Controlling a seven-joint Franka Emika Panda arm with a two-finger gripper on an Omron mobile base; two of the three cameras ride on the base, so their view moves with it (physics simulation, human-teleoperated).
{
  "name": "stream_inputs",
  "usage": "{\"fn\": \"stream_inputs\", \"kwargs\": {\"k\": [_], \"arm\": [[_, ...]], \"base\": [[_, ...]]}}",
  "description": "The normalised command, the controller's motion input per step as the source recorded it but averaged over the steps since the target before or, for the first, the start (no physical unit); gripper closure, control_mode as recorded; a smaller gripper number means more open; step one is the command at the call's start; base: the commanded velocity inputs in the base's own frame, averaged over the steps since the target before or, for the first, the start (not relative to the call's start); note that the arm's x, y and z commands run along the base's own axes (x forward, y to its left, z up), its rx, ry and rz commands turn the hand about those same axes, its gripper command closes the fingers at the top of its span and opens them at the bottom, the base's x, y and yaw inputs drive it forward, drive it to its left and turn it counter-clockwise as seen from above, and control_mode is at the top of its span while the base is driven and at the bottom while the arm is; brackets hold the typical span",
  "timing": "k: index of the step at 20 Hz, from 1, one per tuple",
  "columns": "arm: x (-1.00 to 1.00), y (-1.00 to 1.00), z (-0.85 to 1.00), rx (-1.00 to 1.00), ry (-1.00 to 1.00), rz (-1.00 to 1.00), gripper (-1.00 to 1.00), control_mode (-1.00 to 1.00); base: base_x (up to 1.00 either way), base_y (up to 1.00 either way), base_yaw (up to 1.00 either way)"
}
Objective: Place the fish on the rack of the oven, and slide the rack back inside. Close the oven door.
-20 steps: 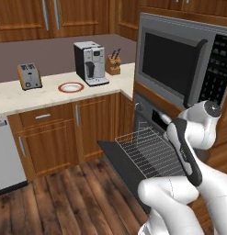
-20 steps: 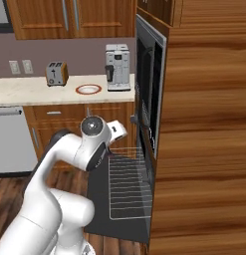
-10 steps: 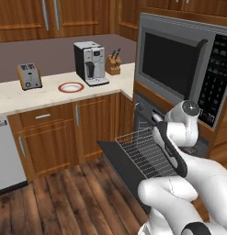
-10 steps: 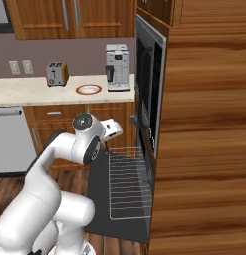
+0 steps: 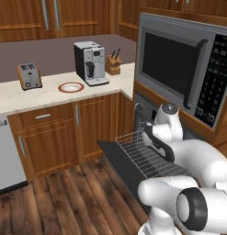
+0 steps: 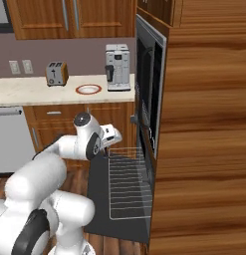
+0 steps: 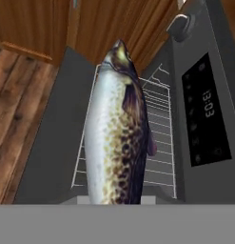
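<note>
From the left base view, my arm reaches over the rack [image 5: 142, 153], pulled out above the dropped oven door [image 5: 116, 157]; nothing lies on it, so placing, sliding and closing all remain. From the right base view, my gripper [image 6: 114, 135] hangs near the rack's far left corner. In the hand view, I pinch the fish [image 7: 118, 128] over the rack, its long axis running away from me, head pointing far.

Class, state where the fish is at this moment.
In the hand view the fish hangs lengthwise from the gripper, above the pulled-out rack and the open oven door, left of the oven's display.
</note>
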Motion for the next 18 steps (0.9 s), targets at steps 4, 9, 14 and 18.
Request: {"fn": "stream_inputs", "kwargs": {"k": [4,9,14,18], "arm": [[0.32,0.04,-0.35,0.0,0.11,0.0,1.0,-1.0],[0.28,0.04,-0.4,0.0,0.01,-0.01,1.0,-1.0],[0.22,0.02,-0.43,-0.01,0.0,-0.01,1.0,-1.0],[0.16,0.0,-0.45,0.0,0.0,0.0,1.0,-1.0]], "base": [[0.0,0.0,0.0],[0.0,0.0,0.0],[0.0,0.0,0.0],[0.0,0.0,0.0]]}}
